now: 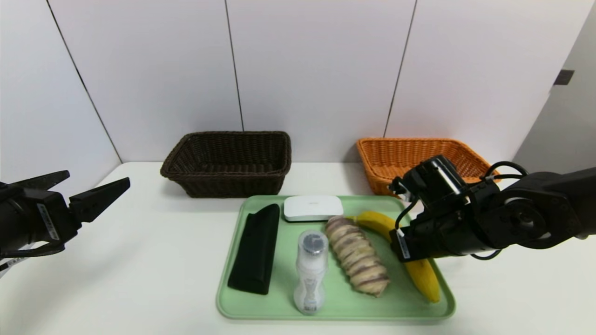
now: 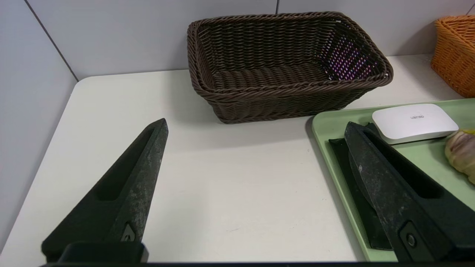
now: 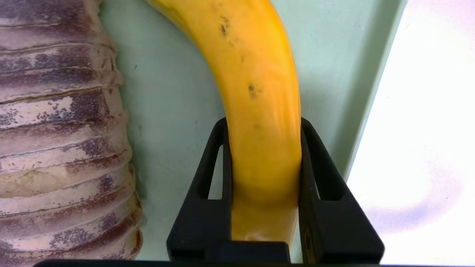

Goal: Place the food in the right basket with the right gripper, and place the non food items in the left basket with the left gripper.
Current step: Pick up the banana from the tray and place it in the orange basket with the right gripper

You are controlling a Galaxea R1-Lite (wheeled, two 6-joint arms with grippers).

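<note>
My right gripper (image 1: 404, 255) (image 3: 263, 124) is shut on the middle of the yellow banana (image 1: 426, 277) (image 3: 259, 74), which lies along the right side of the green tray (image 1: 335, 314). The striped bread loaf (image 1: 356, 256) (image 3: 55, 111) lies just left of the banana. A clear-white bottle (image 1: 310, 270), a black pouch (image 1: 256, 249) (image 2: 345, 174) and a white flat device (image 1: 313, 207) (image 2: 413, 120) also lie on the tray. My left gripper (image 1: 98, 179) (image 2: 256, 124) hangs open over the table's left side, holding nothing.
The dark brown basket (image 1: 228, 163) (image 2: 289, 63) stands empty at the back, left of centre. The orange basket (image 1: 400, 158) (image 2: 456, 48) stands at the back right, just behind my right arm. White wall panels close off the back and the left.
</note>
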